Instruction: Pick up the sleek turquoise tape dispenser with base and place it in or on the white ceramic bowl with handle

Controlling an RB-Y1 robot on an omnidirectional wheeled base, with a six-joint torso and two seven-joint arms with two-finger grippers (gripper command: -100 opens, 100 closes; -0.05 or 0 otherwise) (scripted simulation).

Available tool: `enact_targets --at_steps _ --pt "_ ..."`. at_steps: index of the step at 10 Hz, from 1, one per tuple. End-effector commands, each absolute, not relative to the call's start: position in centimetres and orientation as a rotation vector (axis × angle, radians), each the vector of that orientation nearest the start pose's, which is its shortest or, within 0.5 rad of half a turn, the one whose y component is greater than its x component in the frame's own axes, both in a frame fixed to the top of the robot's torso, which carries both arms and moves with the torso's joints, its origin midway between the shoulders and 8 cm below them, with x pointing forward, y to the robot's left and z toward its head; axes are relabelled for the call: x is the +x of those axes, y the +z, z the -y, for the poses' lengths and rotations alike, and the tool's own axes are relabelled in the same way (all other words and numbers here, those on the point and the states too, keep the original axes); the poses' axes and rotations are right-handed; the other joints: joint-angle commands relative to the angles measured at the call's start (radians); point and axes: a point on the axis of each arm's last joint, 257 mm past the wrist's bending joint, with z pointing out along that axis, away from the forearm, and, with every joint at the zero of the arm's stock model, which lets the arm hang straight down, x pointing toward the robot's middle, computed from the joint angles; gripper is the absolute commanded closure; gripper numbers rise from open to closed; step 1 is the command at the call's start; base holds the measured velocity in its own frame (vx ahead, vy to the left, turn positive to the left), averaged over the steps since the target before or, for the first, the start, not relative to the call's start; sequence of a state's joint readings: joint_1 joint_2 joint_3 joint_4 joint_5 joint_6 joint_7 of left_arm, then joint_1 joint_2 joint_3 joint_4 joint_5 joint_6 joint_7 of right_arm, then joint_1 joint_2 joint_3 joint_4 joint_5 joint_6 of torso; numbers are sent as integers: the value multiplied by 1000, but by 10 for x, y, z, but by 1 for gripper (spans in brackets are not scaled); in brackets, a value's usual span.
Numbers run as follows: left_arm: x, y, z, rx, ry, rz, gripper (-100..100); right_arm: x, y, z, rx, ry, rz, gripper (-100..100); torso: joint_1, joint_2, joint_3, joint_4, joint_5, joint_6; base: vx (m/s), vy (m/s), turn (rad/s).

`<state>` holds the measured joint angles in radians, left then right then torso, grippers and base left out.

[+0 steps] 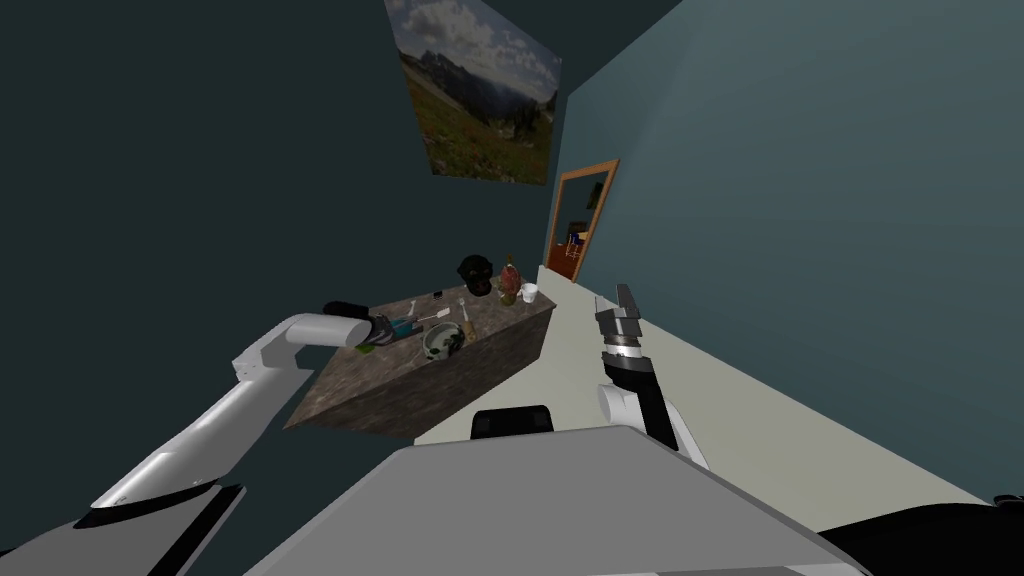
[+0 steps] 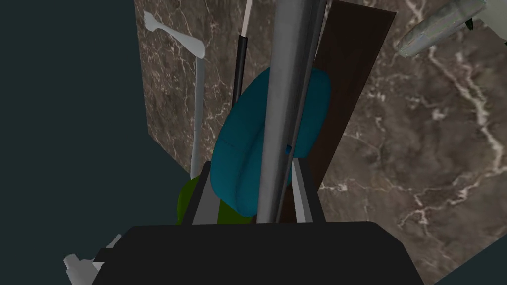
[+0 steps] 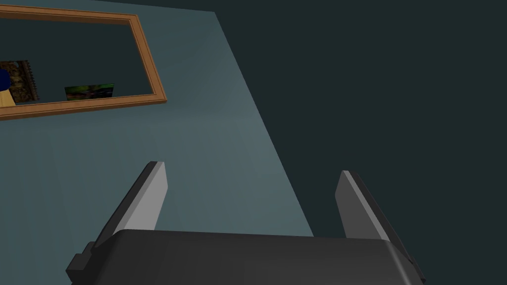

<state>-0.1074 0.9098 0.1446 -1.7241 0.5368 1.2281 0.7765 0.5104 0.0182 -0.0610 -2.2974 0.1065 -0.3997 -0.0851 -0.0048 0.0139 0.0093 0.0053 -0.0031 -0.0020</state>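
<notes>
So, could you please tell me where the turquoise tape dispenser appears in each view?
Head view: the tape dispenser lies at the left end of the table, at the left gripper.
Left wrist view: the tape dispenser sits between the left gripper's fingers, which press its sides.
Right wrist view: the right gripper, open, points away from the table.
Shared landmark: the brown marbled table.

The head camera, rolled, looks steeply down and forward from well back at the brown, white-veined marble block counter (image 1: 470, 350). The left wrist camera looks along the left gripper (image 2: 250, 166) from very near. It takes in the same counter top and the rounded teal tape dispenser (image 2: 237, 148) between its fingers. The right wrist camera looks along the raised right gripper (image 3: 252, 173), away from the counter.
</notes>
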Motion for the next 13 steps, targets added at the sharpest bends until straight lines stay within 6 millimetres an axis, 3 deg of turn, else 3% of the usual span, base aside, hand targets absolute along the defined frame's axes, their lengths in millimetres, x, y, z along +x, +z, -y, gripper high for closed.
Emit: enact_targets --at_steps 1,6,13 --pt "478 -190 -532 -2181 -644 -1016 100 354 9 296 712 1220 -692 0 0 0 0 0 0 0 -173 -33 -31" --pt "512 -159 -543 -2040 -729 -949 100 354 9 296 712 1220 -692 0 -1 0 0 1 -1 0 -113 -13 -17" --pt "543 -129 -548 -1884 -821 -908 100 354 9 296 712 1220 -692 0 -1 -3 -1 1 -1 0 -70 -21 -3"
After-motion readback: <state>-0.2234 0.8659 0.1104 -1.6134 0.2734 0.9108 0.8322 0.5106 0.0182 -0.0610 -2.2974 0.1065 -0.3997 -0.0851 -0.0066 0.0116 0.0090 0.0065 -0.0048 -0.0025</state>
